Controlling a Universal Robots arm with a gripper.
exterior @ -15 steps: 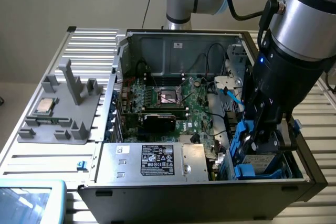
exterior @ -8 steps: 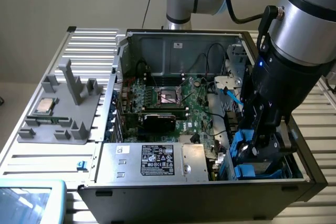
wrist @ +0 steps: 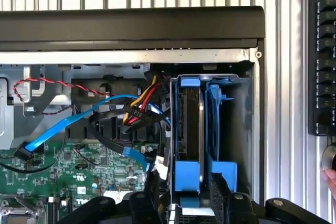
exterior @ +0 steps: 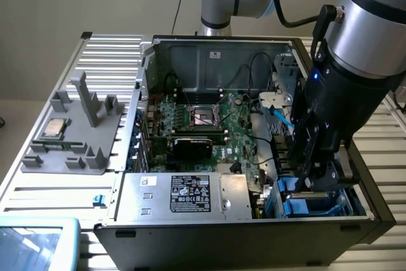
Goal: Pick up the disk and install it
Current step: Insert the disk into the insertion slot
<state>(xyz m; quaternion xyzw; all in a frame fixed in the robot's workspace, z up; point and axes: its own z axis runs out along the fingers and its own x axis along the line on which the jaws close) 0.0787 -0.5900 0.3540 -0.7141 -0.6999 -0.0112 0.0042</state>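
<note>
In the exterior view the pincer (exterior: 315, 181) is hanging down inside the corner bay of the open black computer case (exterior: 254, 239), at the exterior view's right. The wrist view is showing the flat grey metal disk with blue plastic rails (wrist: 189, 129) standing on edge in that bay, with the black fingers (wrist: 219, 192) parted and straddling its blue end.

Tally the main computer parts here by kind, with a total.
Open black metal computer case: 1
Green motherboard: 1
Large silver box with black label: 1
Small square silver CPU chip: 1
Flat grey metal disk in blue plastic carrier: 1
Total: 5
</note>
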